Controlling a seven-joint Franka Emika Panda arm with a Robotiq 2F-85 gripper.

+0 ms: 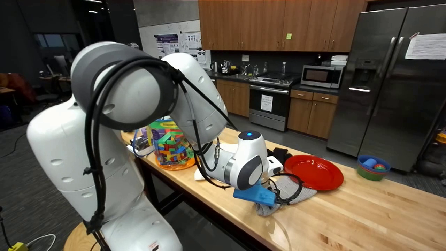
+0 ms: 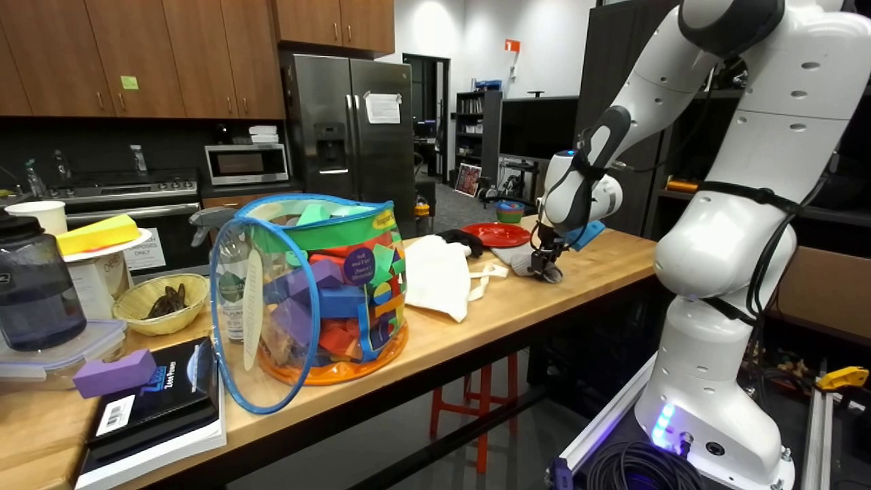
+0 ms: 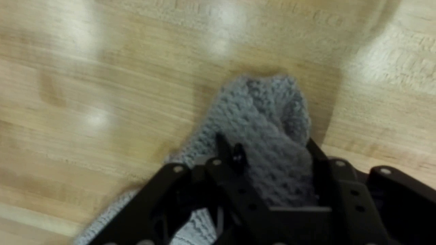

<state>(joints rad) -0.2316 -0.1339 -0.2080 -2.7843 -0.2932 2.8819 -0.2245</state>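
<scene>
The pincer (image 3: 272, 148) points down over one end of a gray knitted cloth (image 3: 252, 115), which lies on the wooden surface (image 3: 136, 85). Its dark fingers (image 3: 221, 173) stand partly apart, one toward each side of that end, and the knit fills the gap between them; I cannot tell whether they grip it firmly.

In the wrist view the cloth's long axis runs aslant, from the bottom left up to a little right of the middle. The narrow, rounded end reaches past the fingertips and points toward the top edge of that view, with a fold and a small hollow on its right side. In an exterior view the cloth (image 1: 287, 186) slants from the lower left, near the front edge of the surface, to the upper right, where its far end lies just beside a red plate (image 1: 313, 172). A flat blue part (image 1: 256, 194) at the wrist hides some of it there.

Bunched black fabric (image 1: 279, 154) rests beside the plate. A white fabric bag (image 2: 435, 275) lies near the gray cloth, its strap (image 2: 486, 275) stretching that way. Farther along the surface stands a clear bag of colored blocks (image 2: 340, 233).
</scene>
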